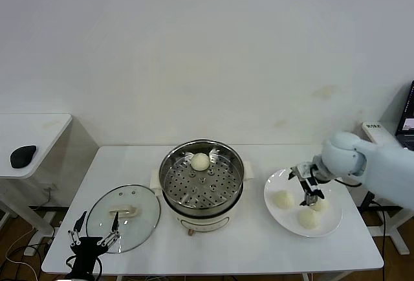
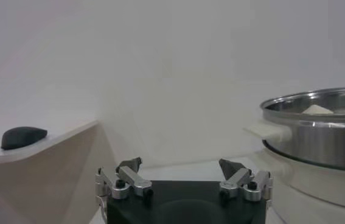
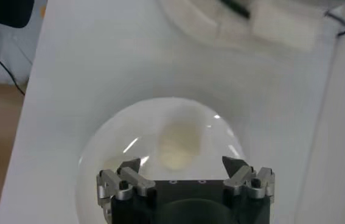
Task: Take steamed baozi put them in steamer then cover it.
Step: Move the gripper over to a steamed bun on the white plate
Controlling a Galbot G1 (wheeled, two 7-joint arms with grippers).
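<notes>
Left arm mostly cut off by bottom edge in head view; only left gripper (image 1: 94, 236) shows, its base overlapping near rim of the cover (image 1: 123, 217).

Left wrist view: steamer (image 2: 318, 134) cut by frame edge; only a sliver of a baozi (image 2: 317, 109) shows above its rim.

Right gripper (image 1: 309, 187) partly blocks one bun (image 1: 319, 204) on the plate (image 1: 284, 219).

Right wrist view: plate (image 3: 99, 152) runs off frame, bun (image 3: 178, 143) blurred, things at far edge too blurry to ID.
</notes>
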